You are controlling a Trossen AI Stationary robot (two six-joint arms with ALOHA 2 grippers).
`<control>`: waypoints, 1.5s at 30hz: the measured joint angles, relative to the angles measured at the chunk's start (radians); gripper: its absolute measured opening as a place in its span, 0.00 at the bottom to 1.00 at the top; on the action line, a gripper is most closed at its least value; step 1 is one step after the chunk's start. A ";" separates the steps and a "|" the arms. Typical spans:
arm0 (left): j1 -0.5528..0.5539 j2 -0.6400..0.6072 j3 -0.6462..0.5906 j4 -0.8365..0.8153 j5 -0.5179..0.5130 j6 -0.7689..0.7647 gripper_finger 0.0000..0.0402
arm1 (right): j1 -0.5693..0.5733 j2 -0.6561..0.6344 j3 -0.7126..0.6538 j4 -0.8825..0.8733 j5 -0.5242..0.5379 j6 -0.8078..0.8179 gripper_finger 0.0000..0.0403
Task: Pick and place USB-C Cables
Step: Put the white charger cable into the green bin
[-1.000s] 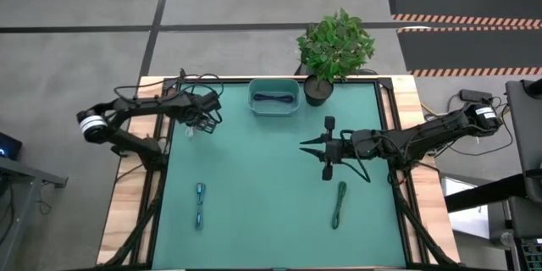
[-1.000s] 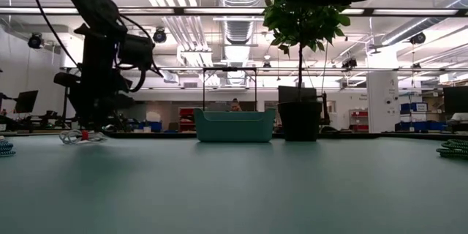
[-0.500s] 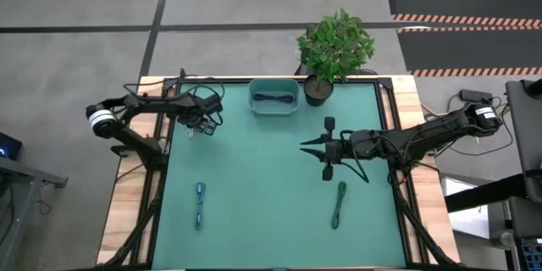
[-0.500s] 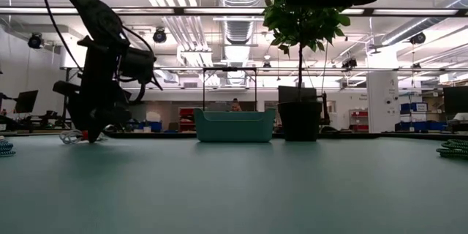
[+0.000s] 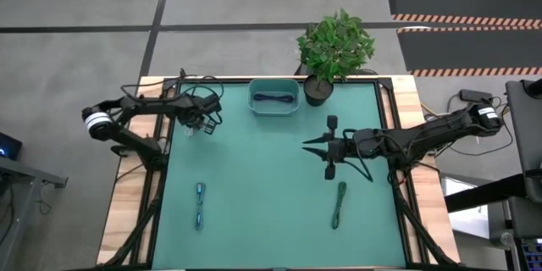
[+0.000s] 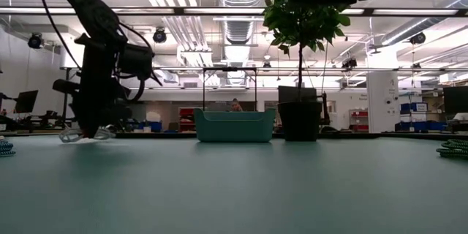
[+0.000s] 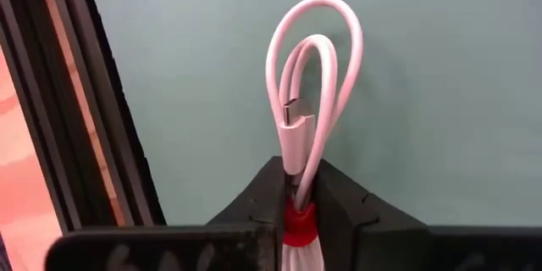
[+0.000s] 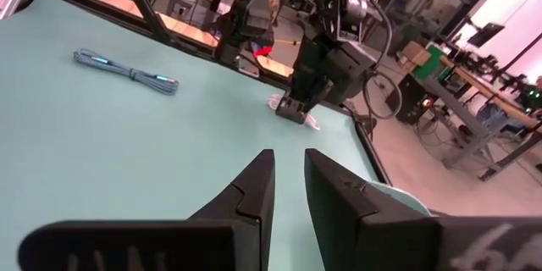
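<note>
A white USB-C cable bundle with a red band lies near the table's far left corner, and my left gripper is shut on it. In the low view its loops rest on the mat beside the gripper. One blue cable lies in the teal bin, and another blue one lies near left. A green cable lies near right. My right gripper hovers mid-table right, slightly open with nothing between its fingers. My left gripper pinches the white cable bundle between its two fingers at the red band, just behind the metal plug. The fingers come from above, pointing down, one on each side of the bundle. The loops reach out past the fingertips and lie on the mat.
A potted plant stands at the far edge, right of the bin. Dark rails and a wooden border run along the table's left side, close to my left gripper. Open green mat lies in the middle.
My left gripper has dropped a little onto the white cable at the far left and closed on it. The cable has stayed on the mat.
</note>
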 joint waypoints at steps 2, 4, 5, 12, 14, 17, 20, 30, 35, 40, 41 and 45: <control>-0.010 -0.003 0.000 0.001 -0.003 0.002 0.06 | 0.000 -0.018 0.000 -0.030 -0.001 0.017 0.15; -0.025 -0.009 0.000 0.001 -0.021 0.004 0.06 | 0.000 -0.039 0.000 -0.053 -0.001 0.029 0.15; -0.033 -0.012 0.000 0.000 -0.027 0.005 0.06 | 0.000 -0.049 0.000 -0.067 0.000 0.037 0.15; -0.120 -0.057 0.000 0.000 -0.034 0.003 0.06 | 0.000 -0.098 -0.014 -0.115 -0.002 0.063 0.15; -0.153 -0.080 0.001 0.001 -0.034 0.002 0.06 | 0.000 -0.103 -0.023 -0.114 -0.002 0.062 0.15; -0.205 -0.123 0.007 0.001 -0.034 0.000 0.06 | 0.000 -0.110 -0.030 -0.113 -0.002 0.058 0.15; -0.261 -0.166 0.011 0.014 -0.034 -0.012 0.06 | 0.000 -0.119 -0.038 -0.111 -0.002 0.045 0.15; -0.445 -0.271 0.016 0.142 -0.033 -0.051 0.07 | 0.000 -0.175 -0.083 -0.075 -0.012 0.033 0.15; -0.510 -0.298 0.016 0.288 -0.033 0.002 0.07 | 0.000 -0.198 -0.099 -0.072 -0.014 0.034 0.15; -0.552 -0.303 0.016 0.431 -0.033 0.069 0.07 | 0.000 -0.221 -0.132 -0.025 -0.046 0.012 0.15; -0.559 -0.301 0.016 0.464 -0.032 0.086 0.07 | 0.000 -0.227 -0.139 -0.013 -0.056 0.008 0.15; -0.582 -0.298 0.016 0.581 -0.029 0.158 0.07 | 0.000 -0.253 -0.150 0.001 -0.063 -0.001 0.15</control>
